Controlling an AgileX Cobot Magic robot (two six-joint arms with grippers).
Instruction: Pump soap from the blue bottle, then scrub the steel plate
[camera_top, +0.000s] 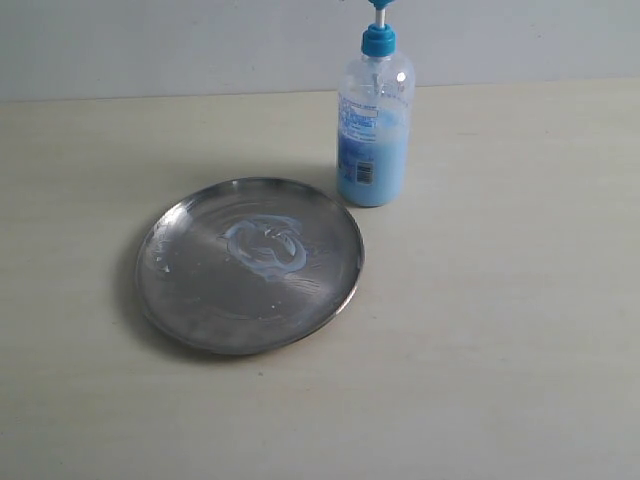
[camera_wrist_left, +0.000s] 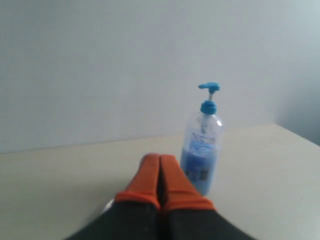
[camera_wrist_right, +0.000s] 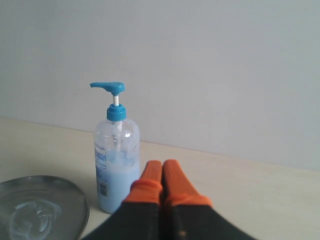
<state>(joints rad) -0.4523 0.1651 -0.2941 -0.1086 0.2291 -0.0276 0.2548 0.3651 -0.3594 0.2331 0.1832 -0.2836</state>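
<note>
On the steel plate (camera_top: 200, 310) we see soap (camera_top: 265, 245), beside the blue bottle (camera_top: 375, 130); our left gripper (camera_wrist_left: 160, 172) and right gripper (camera_wrist_right: 161, 177) are pinched together, empty.

I see a pale cream table (camera_top: 520, 380) filling most of the frame. It meets a plain grey-white wall (camera_top: 150, 45) along the top edge. The light looks soft and even.

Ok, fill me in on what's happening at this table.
Nothing is being handled right now. The left gripper and right gripper are shut and empty, and neither arm shows in the exterior view. The bottle stands upright beside the plate, which has a swirled smear of soap at its middle.
</note>
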